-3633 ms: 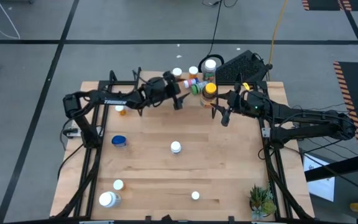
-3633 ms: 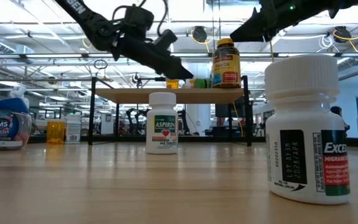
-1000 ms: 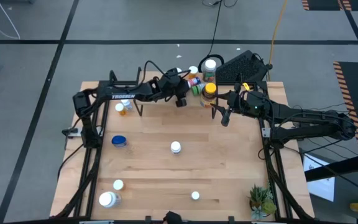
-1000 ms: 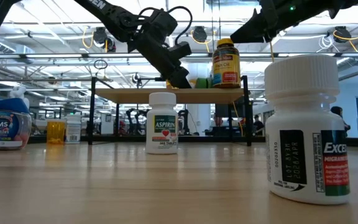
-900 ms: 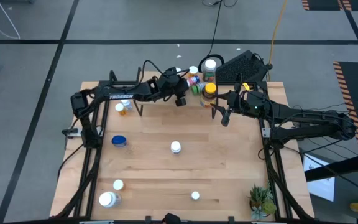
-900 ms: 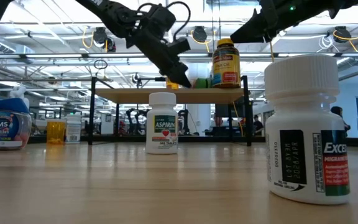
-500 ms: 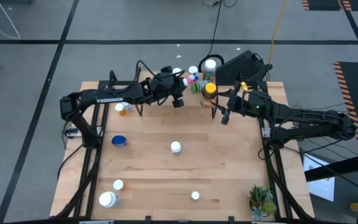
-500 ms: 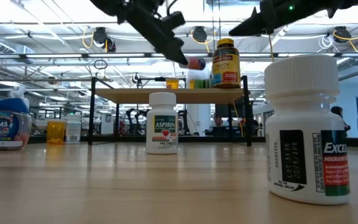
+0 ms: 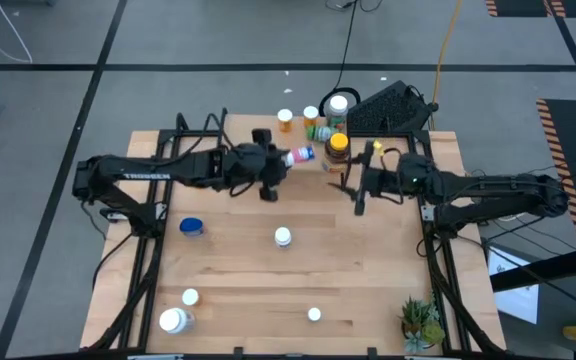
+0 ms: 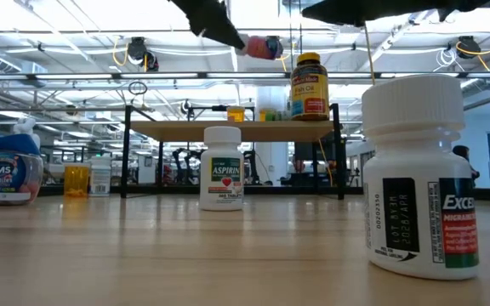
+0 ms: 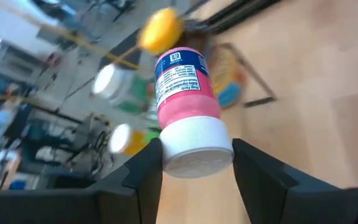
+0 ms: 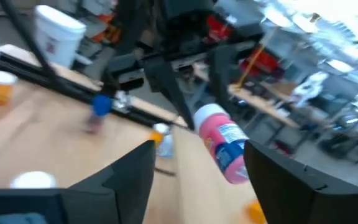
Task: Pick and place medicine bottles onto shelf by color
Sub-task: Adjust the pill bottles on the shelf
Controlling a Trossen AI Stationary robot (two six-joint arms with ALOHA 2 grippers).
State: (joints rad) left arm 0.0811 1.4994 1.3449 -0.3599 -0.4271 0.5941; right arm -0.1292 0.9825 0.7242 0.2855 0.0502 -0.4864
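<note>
One pink bottle (image 9: 301, 154) with a white cap and a blue-and-white label is clamped by its cap end between the fingers of the left gripper (image 9: 284, 158), lifted clear of the table (image 9: 368, 270) and lying roughly level, just in front of the shelf (image 10: 228, 129) that stands along the table's far edge. In the left wrist view the two dark fingers (image 11: 145, 171) press on either side of the white cap. In the low view the pink bottle (image 10: 263, 46) hangs above the shelf board.

On the shelf are a large amber bottle with a yellow lid (image 9: 337, 147), a green bottle (image 9: 319, 132) lying on its side, a small orange bottle (image 9: 286, 121), another orange one (image 9: 311, 114) and a big white jar (image 9: 338, 104).

The right gripper (image 9: 358, 182) hovers near the shelf's right end, beside the amber bottle, its fingers spread apart and holding nothing; its wrist view looks across at the pink bottle (image 12: 222, 144).

Lower on the table, an aspirin bottle (image 9: 283, 237) stands near the middle, a blue jar (image 9: 191, 227) lies toward the left edge, a white-capped bottle (image 9: 314, 315) stands near the front edge, and two more (image 9: 190, 297) (image 9: 173, 321) sit at the front left corner. A small orange bottle (image 9: 196, 175) shows under the left arm. A potted plant (image 9: 420, 322) sits at the front right corner.
</note>
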